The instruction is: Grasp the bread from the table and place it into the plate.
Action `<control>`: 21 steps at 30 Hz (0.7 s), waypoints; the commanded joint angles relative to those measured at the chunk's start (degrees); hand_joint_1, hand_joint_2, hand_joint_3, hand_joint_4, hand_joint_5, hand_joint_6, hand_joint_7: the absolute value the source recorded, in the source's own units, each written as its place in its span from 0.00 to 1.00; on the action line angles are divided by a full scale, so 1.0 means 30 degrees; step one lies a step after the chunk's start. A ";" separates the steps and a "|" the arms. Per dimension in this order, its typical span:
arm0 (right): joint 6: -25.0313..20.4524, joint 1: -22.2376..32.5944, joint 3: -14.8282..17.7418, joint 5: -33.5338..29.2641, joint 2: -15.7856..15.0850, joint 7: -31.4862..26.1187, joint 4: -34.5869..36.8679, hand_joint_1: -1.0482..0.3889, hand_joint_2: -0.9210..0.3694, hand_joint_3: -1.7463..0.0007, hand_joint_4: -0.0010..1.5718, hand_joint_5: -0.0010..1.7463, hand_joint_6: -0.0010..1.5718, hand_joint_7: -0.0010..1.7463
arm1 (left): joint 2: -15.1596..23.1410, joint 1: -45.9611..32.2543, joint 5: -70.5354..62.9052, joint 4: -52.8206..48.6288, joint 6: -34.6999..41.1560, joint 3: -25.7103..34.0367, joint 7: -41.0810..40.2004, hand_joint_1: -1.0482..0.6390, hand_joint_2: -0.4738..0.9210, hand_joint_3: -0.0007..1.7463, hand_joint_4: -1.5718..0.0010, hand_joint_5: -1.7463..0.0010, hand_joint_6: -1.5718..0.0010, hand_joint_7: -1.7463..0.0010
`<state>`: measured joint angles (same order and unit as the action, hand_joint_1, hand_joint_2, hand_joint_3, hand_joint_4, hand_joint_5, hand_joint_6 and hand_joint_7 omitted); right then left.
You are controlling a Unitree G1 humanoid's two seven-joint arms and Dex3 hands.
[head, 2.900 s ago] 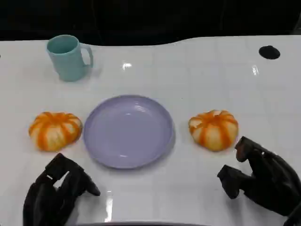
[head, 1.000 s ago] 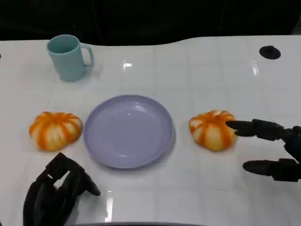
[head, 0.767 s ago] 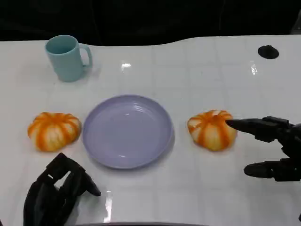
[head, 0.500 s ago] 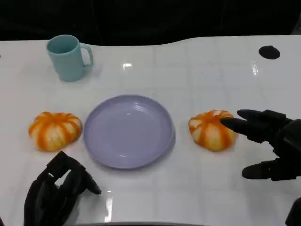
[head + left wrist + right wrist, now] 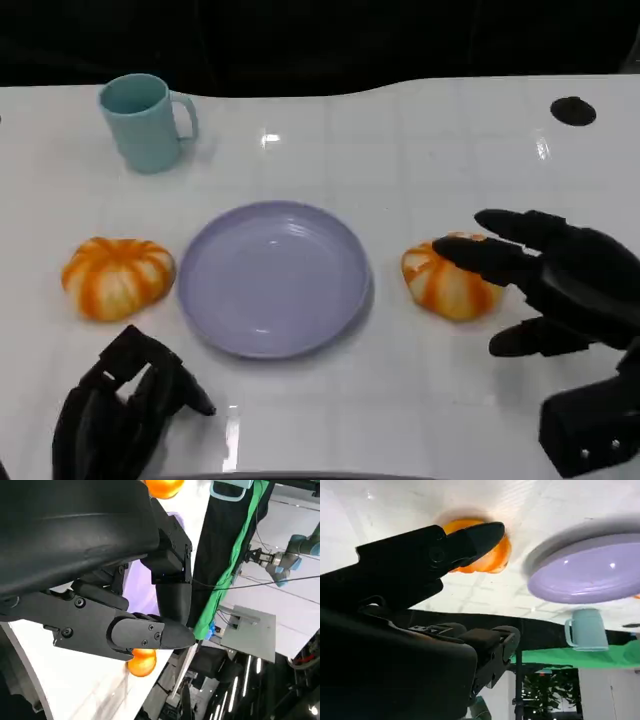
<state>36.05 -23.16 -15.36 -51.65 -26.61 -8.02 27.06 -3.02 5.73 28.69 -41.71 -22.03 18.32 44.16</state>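
Observation:
Two orange-and-white striped breads lie on the white table: one (image 5: 117, 276) to the left of the lilac plate (image 5: 272, 278), the other (image 5: 448, 287) to its right. My right hand (image 5: 555, 282) is by the right bread, fingers spread, with fingertips (image 5: 462, 255) over the bread's top and the thumb lower beside it, gripping nothing. In the right wrist view a black finger (image 5: 445, 550) reaches across that bread (image 5: 487, 560), the plate (image 5: 585, 572) beyond it. My left hand (image 5: 125, 410) rests at the table's front left, fingers curled in, holding nothing.
A teal mug (image 5: 145, 122) stands at the back left. A small black round mark (image 5: 573, 110) sits at the back right. The table's far edge runs along a dark background.
My right hand has moved left and forward, so its spread fingers now reach over the right bread. The left hand, both breads and the plate have stayed put.

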 commanded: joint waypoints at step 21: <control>-0.3142 -0.5791 -0.6729 -0.2275 0.1490 -0.3991 0.9379 0.33 0.08 1.00 0.15 0.00 0.18 0.00 | 0.0225 -0.0058 0.0165 0.0299 0.0090 0.0085 0.0044 0.27 1.00 0.13 0.58 0.00 0.66 0.14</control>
<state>26.92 -38.57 -34.19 -58.00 -22.72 -18.43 52.59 -3.32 5.58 29.21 -41.12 -21.61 18.29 44.16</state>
